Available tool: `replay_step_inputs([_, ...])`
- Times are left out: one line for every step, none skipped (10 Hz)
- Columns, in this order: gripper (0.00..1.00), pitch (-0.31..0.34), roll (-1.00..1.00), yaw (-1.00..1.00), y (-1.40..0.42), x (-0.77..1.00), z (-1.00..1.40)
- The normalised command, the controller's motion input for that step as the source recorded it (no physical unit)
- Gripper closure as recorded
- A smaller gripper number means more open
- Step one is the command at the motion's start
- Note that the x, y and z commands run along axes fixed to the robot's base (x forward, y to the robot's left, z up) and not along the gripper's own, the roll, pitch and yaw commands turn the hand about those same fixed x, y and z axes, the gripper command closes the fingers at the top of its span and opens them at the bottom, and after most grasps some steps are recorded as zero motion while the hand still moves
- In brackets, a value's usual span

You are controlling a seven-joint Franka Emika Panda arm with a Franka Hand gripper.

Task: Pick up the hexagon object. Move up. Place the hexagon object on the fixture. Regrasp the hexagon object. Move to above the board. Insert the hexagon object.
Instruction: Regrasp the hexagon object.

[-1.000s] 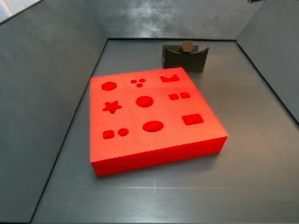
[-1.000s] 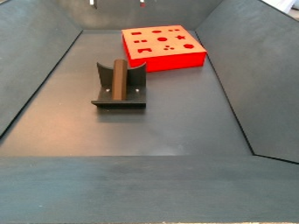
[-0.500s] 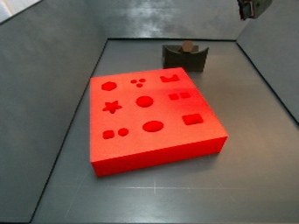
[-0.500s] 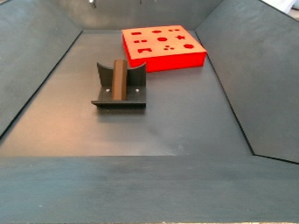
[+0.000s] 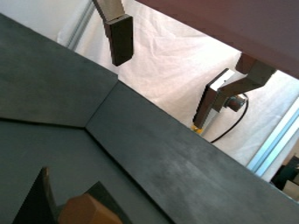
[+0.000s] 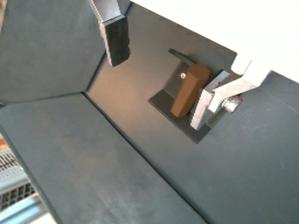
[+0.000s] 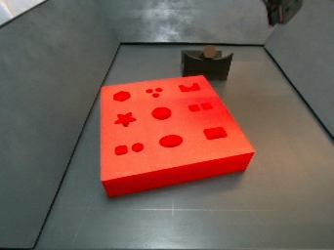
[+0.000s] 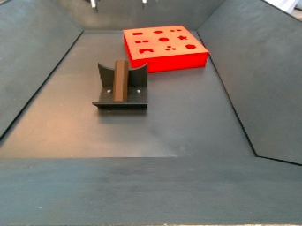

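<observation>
The hexagon object (image 8: 122, 80), a dark brown peg, leans upright on the dark grey fixture (image 8: 118, 102). Both side views show this, with the fixture (image 7: 206, 63) standing behind the red board (image 7: 170, 122) in one of them. My gripper (image 6: 163, 74) is open and empty, high above the fixture. In a wrist view the peg (image 6: 187, 90) lies close by one finger. In a wrist view only a corner of the peg (image 5: 87, 210) and of the fixture (image 5: 41, 199) show. In a side view part of the gripper (image 7: 279, 11) shows at the top right corner.
The board (image 8: 165, 47) has cut-out holes in its top: hexagon, star, circles, squares, ovals. Sloped grey walls (image 8: 41, 79) enclose the dark floor (image 8: 177, 132). Behind the wall, a white cloth (image 5: 176, 61) shows in a wrist view.
The gripper has come down a little into the top right corner of a side view. The peg, fixture and board have not moved.
</observation>
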Motion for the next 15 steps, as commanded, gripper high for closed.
replay_step_inputs([0.00,-0.077,0.10,0.17,0.06,0.06,-1.00])
replay_step_inputs([0.00,-0.110,0.09,0.12,0.06,0.07,-1.00])
replay_step_inputs([0.00,-0.120,0.08,0.09,0.05,0.07,-1.00])
replay_step_inputs([0.00,-0.123,0.07,0.05,0.05,0.08,-1.00])
replay_step_inputs([0.00,-0.123,0.06,0.02,0.04,0.08,-1.00])
replay_step_inputs([0.00,-0.106,0.06,-0.01,0.04,0.09,-1.00])
replay_step_inputs([0.00,-0.089,0.06,-0.02,0.03,0.10,-1.00])
replay_step_inputs([0.00,-0.068,0.06,-0.03,0.03,0.10,-1.00])
replay_step_inputs([0.00,-0.045,0.06,-0.04,0.02,0.11,-1.00])
replay_step_inputs([0.00,-0.019,0.05,-0.03,0.02,0.10,-0.86])
replay_step_inputs([0.00,0.002,0.06,-0.03,0.01,0.09,-0.72])
replay_step_inputs([0.00,0.010,0.06,-0.01,0.00,0.09,-0.63])
replay_step_inputs([0.00,0.014,0.06,0.01,0.00,0.08,-0.46])
replay_step_inputs([0.00,0.016,0.05,0.03,0.00,0.07,-0.29])
replay_step_inputs([0.00,0.026,0.05,0.04,-0.01,0.04,-0.20])
